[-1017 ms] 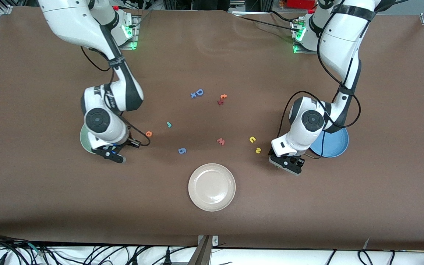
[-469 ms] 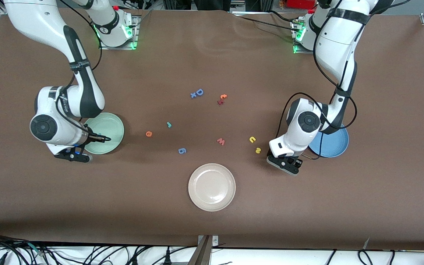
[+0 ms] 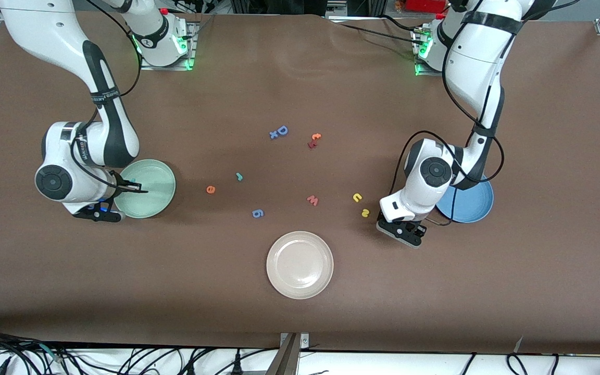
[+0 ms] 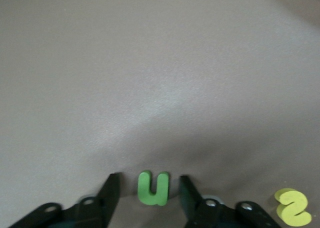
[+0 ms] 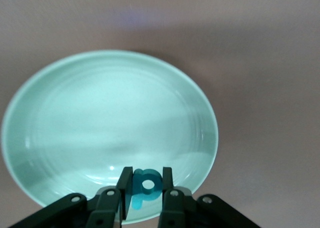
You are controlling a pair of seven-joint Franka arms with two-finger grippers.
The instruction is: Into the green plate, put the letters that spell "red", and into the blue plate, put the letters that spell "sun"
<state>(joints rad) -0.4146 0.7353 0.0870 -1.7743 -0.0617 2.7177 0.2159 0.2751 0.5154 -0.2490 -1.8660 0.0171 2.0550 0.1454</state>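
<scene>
Plainly two risks here, the bigger one at the green plate (image 5: 100, 113). Hangs over that plate's rim rather than its middle: right gripper (image 5: 146, 175), pinching the teal "d" (image 5: 145, 185) between pressed-in fingers. Could drop the letter onto the raised edge if opened there, and light foam might hop or roll out onto the brown table (image 3: 300, 78). Might also cling to one pad and fall askew (a guess from how small it looks). Safer farther in over the plate's floor before letting go.

Second risk at the left gripper (image 4: 148, 178), low over the table near the blue plate (image 3: 474, 203). Stands spread, straddling the green "n" (image 4: 153, 189) with a gap showing on each side, nothing gripped yet. Could squirt the thin letter out sideways or tip it on edge if closed off-centre or too high. Could also nudge the yellow "s" (image 4: 292, 208), just beside.

As for containers: nothing lying in the green plate. Nothing visible in the blue plate either, though partly hidden under the left arm. Nothing in the whitish plate (image 3: 300, 265).

Loose on the table between the plates: yellow "u" (image 3: 357, 197), orange "e" (image 3: 210, 189), teal "r" (image 3: 239, 176).
</scene>
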